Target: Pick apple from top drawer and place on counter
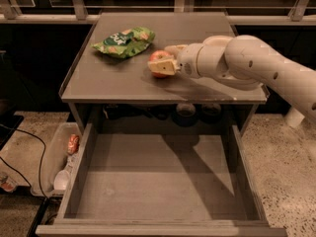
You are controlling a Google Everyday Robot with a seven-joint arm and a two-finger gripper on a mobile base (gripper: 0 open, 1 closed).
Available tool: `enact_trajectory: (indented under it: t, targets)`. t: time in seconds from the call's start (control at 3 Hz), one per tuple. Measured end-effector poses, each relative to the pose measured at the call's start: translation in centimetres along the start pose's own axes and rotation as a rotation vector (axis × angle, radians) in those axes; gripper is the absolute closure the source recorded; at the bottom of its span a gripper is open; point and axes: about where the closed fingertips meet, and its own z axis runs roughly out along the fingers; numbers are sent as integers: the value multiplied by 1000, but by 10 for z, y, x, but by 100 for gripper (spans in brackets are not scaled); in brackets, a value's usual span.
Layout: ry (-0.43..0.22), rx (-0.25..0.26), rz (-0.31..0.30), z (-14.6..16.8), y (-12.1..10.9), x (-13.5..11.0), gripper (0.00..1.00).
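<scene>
Seeing the apple (pixel 157 58) pinched in the gripper (pixel 165 62), fingers (pixel 164 69) closing on its near and far sides, about mid-counter (pixel 113 85) and well in from every edge. Not managing to tell if it's touching the surface or hanging just above it.

Guessing at handling: firm, smooth waxy skin, a bit of weight, and round, so probably rolling off if dropped instead of set down. Gripping across the widest part, like here, seeming about right. Squeezing harder likely just bruising it.

Noticing the green bag (pixel 123 40) lying toward the back-left corner, near but apart from the apple. Looking at the drawer (pixel 238 169) below the front edge, pulled out, nothing showing on its bottom.
</scene>
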Motion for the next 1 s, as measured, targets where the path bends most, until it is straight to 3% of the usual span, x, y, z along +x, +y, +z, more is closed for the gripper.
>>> enact_trajectory:
  t: [0.33,1.0]
  targets:
    - [18,-12,1,6,7,8,100]
    - [18,-12,1,6,7,8,59]
